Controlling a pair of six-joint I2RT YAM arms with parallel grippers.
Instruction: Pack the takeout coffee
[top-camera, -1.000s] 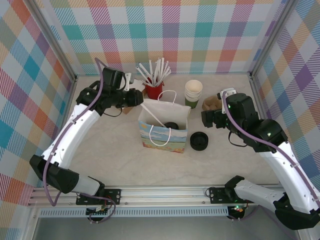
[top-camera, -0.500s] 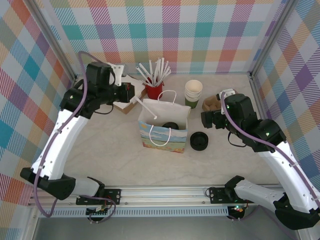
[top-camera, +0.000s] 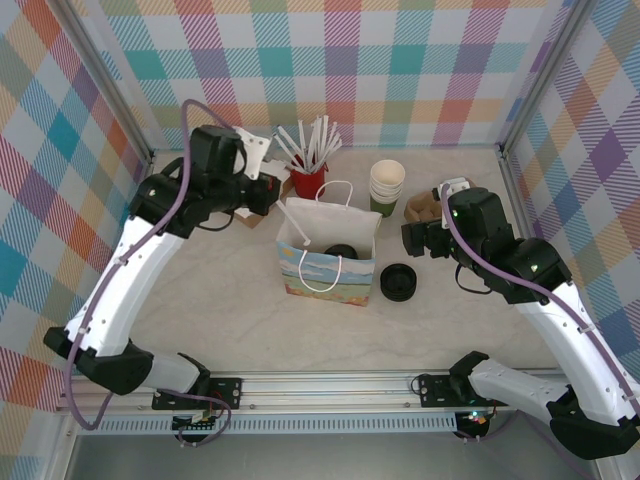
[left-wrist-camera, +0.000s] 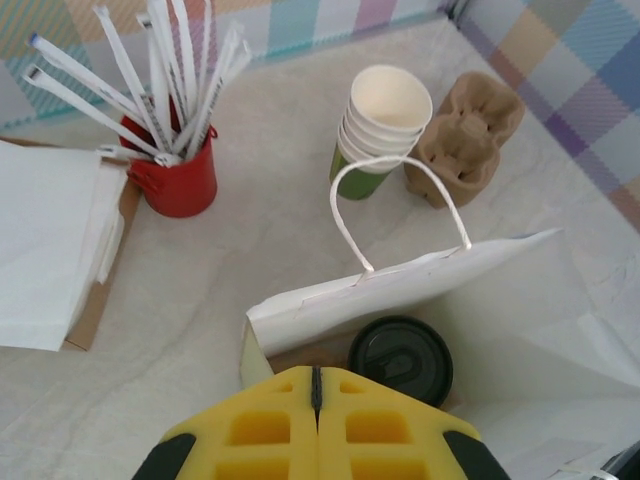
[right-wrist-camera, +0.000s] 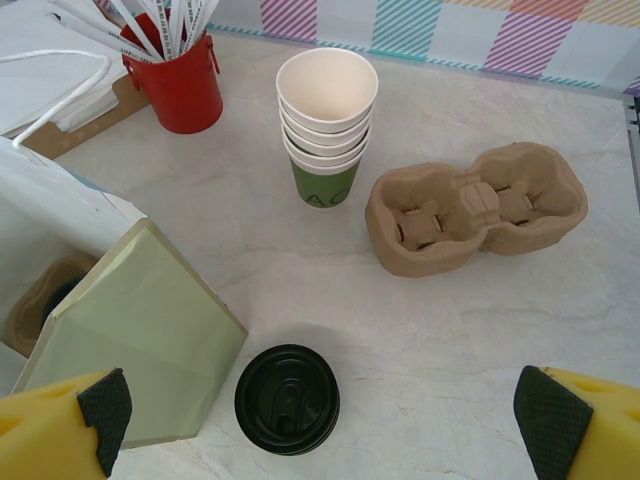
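Coffee (left-wrist-camera: 400, 358) is held by neither gripper. The left gripper's (left-wrist-camera: 316, 385) jaws are pressed together with a white straw between them, shown in the wrist view as two yellow fingers meeting at a seam. Just beyond them the bag (left-wrist-camera: 400, 285) is seen standing open. The coffee is found inside it, marked by its black lid, with its wall hidden. The right gripper's (right-wrist-camera: 320, 430) jaws are spread wide and empty, hung over loose lids (right-wrist-camera: 287, 398) stacked just beside the bag. Farther out, a stack of cups (right-wrist-camera: 325, 150), a cardboard tray (right-wrist-camera: 478, 208) and a red pot (left-wrist-camera: 178, 172) of straws are set near the back wall.

A second earlier, a white straw was seen at the left gripper's fingertips, slanted into the bag, with the jaws slightly apart. Now the straw (top-camera: 292, 225) is still held at the fingertips, its lower end over the bag's opening, the jaws have been closed, and the left arm has been drawn back from the bag's rim toward the pot. The right arm is unchanged.

From this it is judged that the straw is about to be released beside the coffee, and that little of the packing is left.
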